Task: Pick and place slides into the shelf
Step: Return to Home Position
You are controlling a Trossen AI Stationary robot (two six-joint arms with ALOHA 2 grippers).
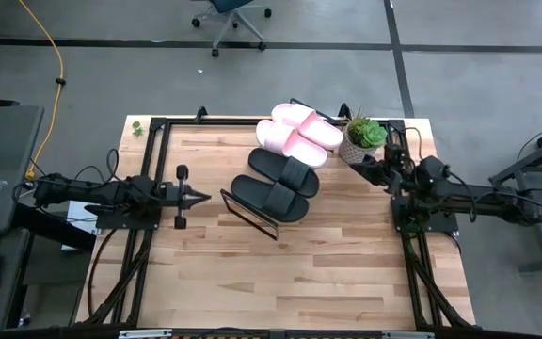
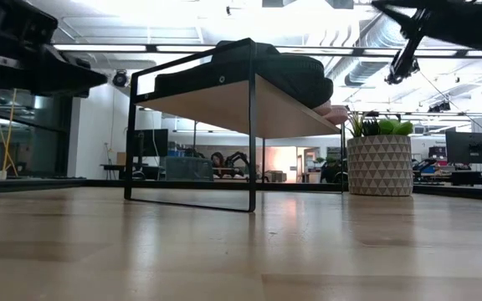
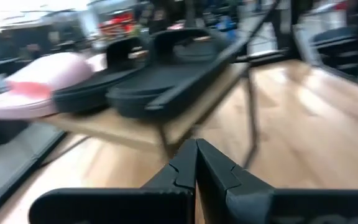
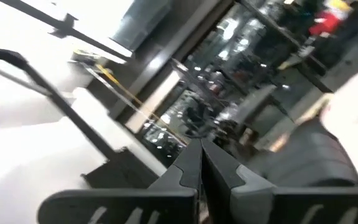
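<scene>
Four slides [image 1: 285, 172] on the shelf [image 2: 233, 104]: verify seating. Draw left end effector [image 1: 203, 197], fingers together and empty, straight back from the shelf. Lift right end effector [image 4: 200, 149], likewise together and empty, clear of plant pot [image 2: 379, 165] beside the shelf.

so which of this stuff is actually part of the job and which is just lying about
Job: pink slides, black slides, all four on the shelf; left end effector and right end effector, both shut.
Lying about: potted plant beside the shelf; office chair and yellow cable on the floor.
</scene>
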